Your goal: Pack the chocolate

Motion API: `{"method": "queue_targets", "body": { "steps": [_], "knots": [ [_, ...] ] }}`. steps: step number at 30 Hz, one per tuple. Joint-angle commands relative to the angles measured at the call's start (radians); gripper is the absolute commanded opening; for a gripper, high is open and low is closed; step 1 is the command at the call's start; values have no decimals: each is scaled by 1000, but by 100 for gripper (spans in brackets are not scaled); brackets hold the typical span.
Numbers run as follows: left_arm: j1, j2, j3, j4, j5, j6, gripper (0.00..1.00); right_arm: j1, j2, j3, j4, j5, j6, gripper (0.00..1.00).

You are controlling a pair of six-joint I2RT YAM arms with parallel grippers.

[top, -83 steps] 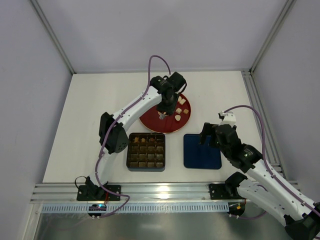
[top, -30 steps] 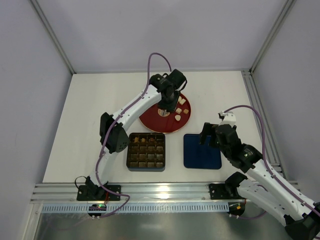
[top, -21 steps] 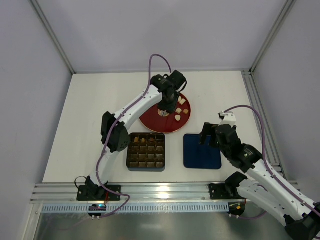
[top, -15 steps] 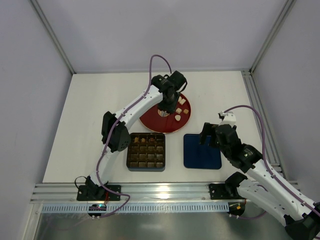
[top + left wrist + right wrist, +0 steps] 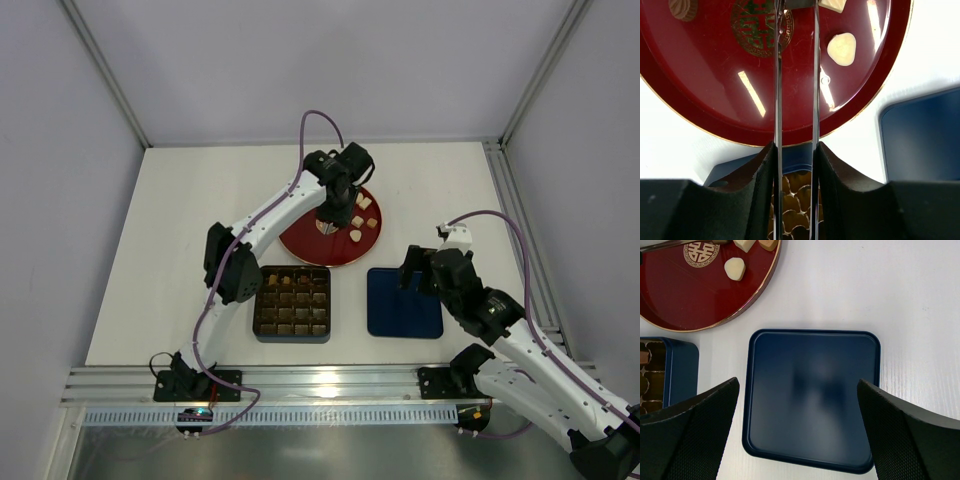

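Your white table sat between pale walls. The left claw, half closed, pinched a dark chocolate over the red plate. The right claw gaped above the blue lid. Since a second earlier, you had barely moved.

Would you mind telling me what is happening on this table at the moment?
The left gripper hangs over the red plate, where a few loose chocolates lie; whether it holds one is hard to tell. The blue box beside the plate has chocolates in several compartments. The right gripper hovers open above the dark blue lid, not holding it.
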Motion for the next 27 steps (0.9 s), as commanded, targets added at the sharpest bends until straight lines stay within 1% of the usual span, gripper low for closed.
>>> {"method": "queue_targets", "body": {
  "steps": [1, 2, 7, 19, 27],
  "knots": [
    [5, -1, 36, 12, -6, 17, 36, 4, -11, 19, 18, 23, -8, 100],
    [5, -1, 36, 12, -6, 17, 33, 4, -11, 19, 19, 23, -6, 100],
    [7, -15, 36, 10, -15, 19, 30, 3, -11, 21, 18, 23, -7, 100],
    [15, -79, 36, -7, -26, 22, 29, 4, -7, 22, 22, 21, -6, 100],
    [15, -158, -12, -10, -20, 20, 28, 4, 4, 24, 30, 15, -6, 100]
  ]
}}
